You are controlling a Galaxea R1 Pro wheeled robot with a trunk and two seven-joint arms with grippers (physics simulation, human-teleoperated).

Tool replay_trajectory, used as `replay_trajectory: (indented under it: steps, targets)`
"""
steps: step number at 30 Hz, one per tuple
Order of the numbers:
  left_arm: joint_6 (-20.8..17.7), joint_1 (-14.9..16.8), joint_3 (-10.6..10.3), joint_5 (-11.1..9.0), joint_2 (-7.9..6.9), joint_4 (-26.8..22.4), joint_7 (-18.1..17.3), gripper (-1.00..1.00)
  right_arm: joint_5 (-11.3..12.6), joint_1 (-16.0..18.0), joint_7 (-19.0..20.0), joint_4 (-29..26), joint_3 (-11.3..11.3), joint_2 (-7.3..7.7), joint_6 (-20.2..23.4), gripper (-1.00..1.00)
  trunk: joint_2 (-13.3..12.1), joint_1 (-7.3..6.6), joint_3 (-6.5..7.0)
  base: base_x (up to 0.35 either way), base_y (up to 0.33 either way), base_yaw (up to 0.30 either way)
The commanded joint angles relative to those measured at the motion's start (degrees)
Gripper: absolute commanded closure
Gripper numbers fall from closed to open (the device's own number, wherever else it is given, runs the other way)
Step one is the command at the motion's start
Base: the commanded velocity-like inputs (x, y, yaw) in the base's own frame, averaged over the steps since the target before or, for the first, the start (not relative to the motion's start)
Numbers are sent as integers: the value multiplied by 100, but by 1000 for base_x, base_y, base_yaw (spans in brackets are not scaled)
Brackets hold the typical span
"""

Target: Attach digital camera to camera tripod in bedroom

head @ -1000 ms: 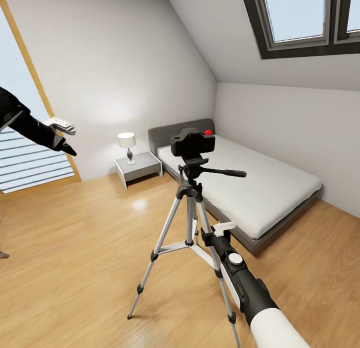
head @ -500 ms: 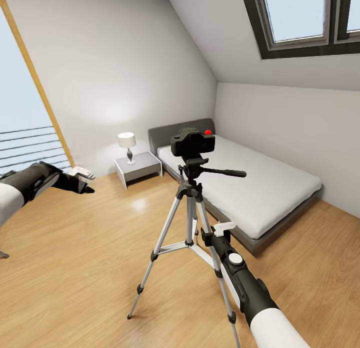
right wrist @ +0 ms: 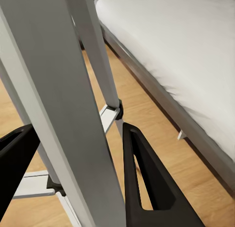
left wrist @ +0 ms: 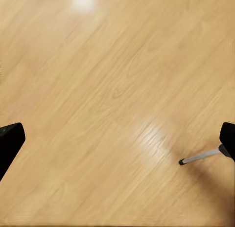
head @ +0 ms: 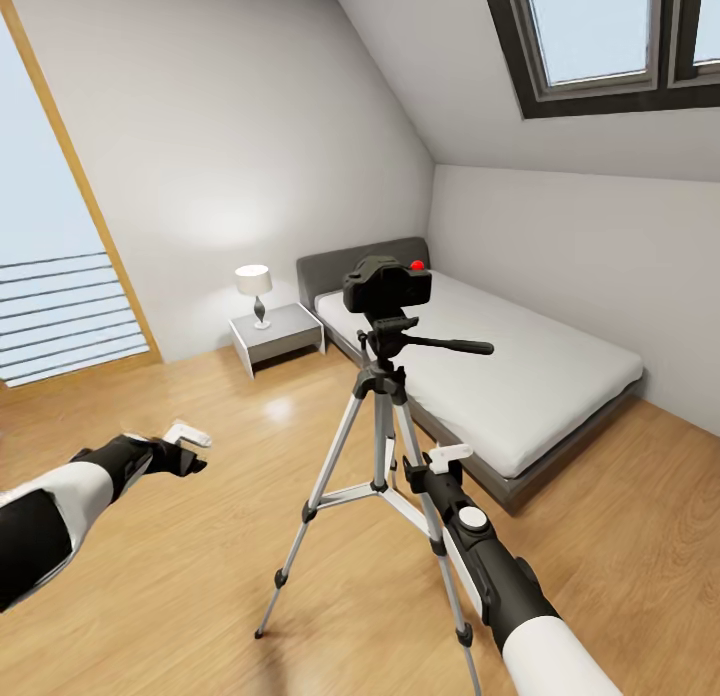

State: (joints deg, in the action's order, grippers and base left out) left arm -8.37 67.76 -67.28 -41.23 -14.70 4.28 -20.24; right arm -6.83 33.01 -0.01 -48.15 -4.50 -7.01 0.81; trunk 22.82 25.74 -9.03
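Note:
The black digital camera (head: 388, 284), red button on top, sits on the head of the camera tripod (head: 381, 431), which stands on the wood floor in front of the bed. My right gripper (head: 411, 472) is low on the tripod; in the right wrist view its black fingers (right wrist: 147, 183) are closed against a silver leg (right wrist: 68, 104). My left gripper (head: 186, 452) hangs open over bare floor to the tripod's left, holding nothing. One tripod foot (left wrist: 198, 157) lies beyond the left gripper's fingertips (left wrist: 10, 139).
A low grey bed (head: 500, 376) with a white mattress stands behind the tripod on the right. A nightstand (head: 275, 334) with a lamp (head: 254, 288) is against the back wall. A tall window (head: 50, 276) is at the left, skylights above. Open floor lies left of the tripod.
My left arm has swung down from beside the window to low over the floor. Camera, tripod and right arm have stayed put.

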Motion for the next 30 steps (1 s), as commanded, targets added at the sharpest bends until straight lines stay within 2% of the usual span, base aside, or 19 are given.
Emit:
replay_trajectory:
  steps: [1, 2, 10, 13, 18, 22, 25, 26, 27, 28, 30]
  targets:
    - [64, -133, -33, -137, 33, 8, 132, -100, -71, -1, -11, 43, 23, 4, 7, 100, 10, 5, -13, 0, 0, 0]
    - [269, -410, -30, -274, 63, 13, 370, -100, -72, -2, -15, 43, 23, 5, 7, 100, 10, 5, -13, 0, 0, 0]
    - [664, -1200, -30, -941, 103, 20, 584, -100, -73, 0, -17, 43, 28, 14, 7, 100, 10, 5, -13, 0, 0, 0]
    - [760, -1439, -30, -1021, 131, 17, 708, -100, -73, 2, -17, 43, 33, 15, 7, 100, 10, 5, -13, 0, 0, 0]
    - [955, -1976, -29, -1079, 274, 16, 1069, -100, -73, 1, -17, 43, 33, 15, 7, 100, 10, 5, -13, 0, 0, 0]
    - [994, -2288, -25, -1151, 403, 13, 1305, -100, -73, 0, -17, 43, 32, 15, 7, 100, 10, 5, -13, 0, 0, 0]
    - [1032, -2504, -24, -1448, 525, 13, 1375, -100, -73, 1, -12, 43, 33, 15, 7, 100, 10, 5, -13, 0, 0, 0]
    - [1050, -2566, -23, -1611, 562, 16, 1387, -100, -73, -1, -10, 43, 35, 15, 7, 100, 10, 5, -13, 0, 0, 0]
    - [1075, -2688, -23, -1896, 630, 19, 1406, -100, -73, -3, -6, 43, 36, 15, 7, 100, 10, 5, -13, 0, 0, 0]
    - [1085, -2773, -22, -2050, 664, 20, 1458, -100, -73, -1, -7, 38, 37, 15, 7, 100, 10, 5, -13, 0, 0, 0]
    - [1089, -2812, -22, -2116, 678, 20, 1622, -100, -73, 2, -8, 36, 33, 15, 7, 100, 10, 5, -13, 0, 0, 0]
